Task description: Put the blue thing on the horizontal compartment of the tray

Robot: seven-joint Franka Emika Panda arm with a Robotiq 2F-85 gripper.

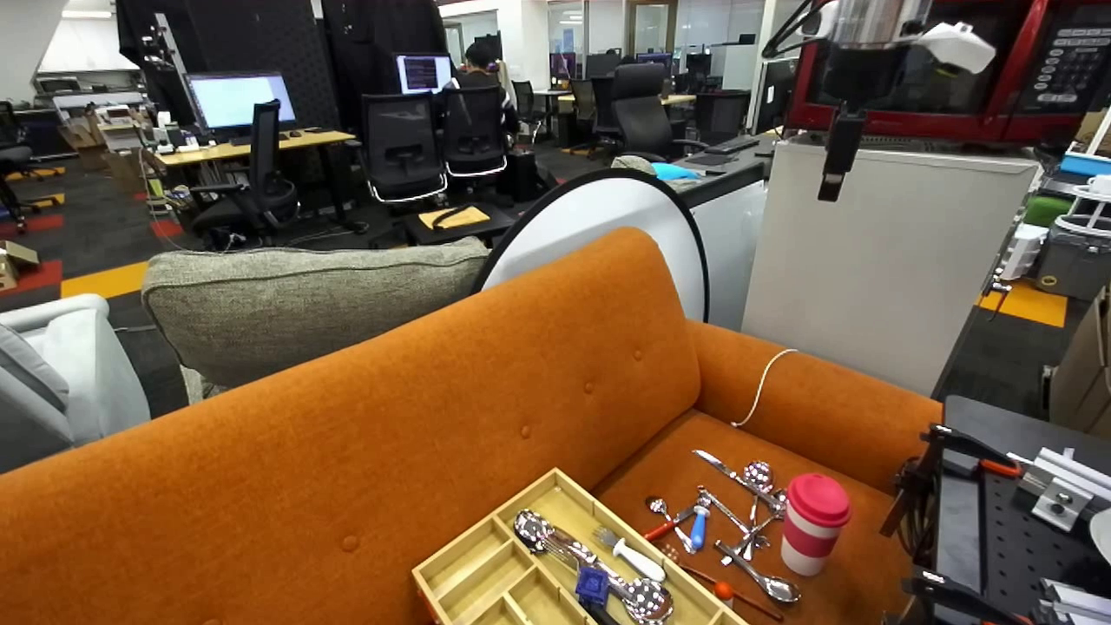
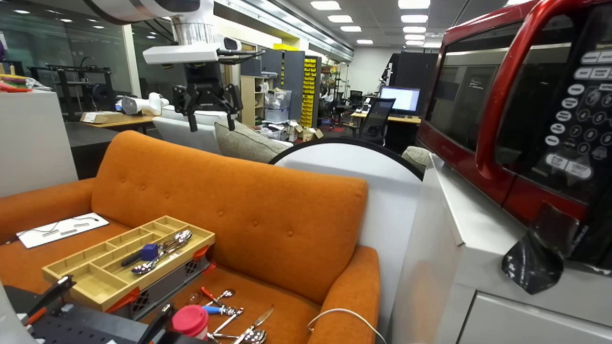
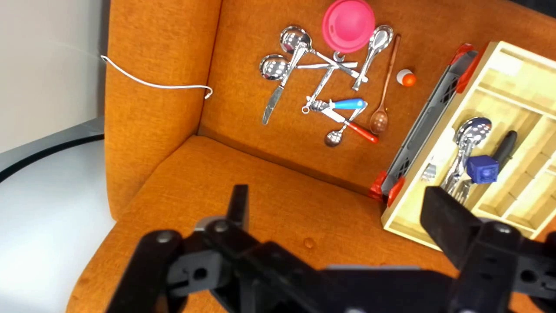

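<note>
A dark blue cube [image 1: 592, 586] lies on metal cutlery inside the pale yellow tray [image 2: 167, 266]; the cube also shows in the wrist view [image 3: 482, 169]. A blue-handled utensil [image 3: 349, 104] lies among cutlery on the orange seat. The horizontal compartment [image 3: 519, 80] is at the tray's top end in the wrist view, and at its near end in an exterior view [image 2: 98, 283]; no objects show in it. My gripper [image 2: 212, 125] hangs well above the sofa, apart from everything. Its fingers [image 3: 336, 191] are wide apart with nothing between them.
A pink cup [image 1: 816, 525] stands on the seat beside loose spoons, knives and a wooden spoon [image 3: 386, 82]. A grey crate with red clips [image 2: 167, 286] supports the tray. The sofa back [image 2: 229, 205] rises behind. A red microwave [image 2: 502, 119] stands on a cabinet.
</note>
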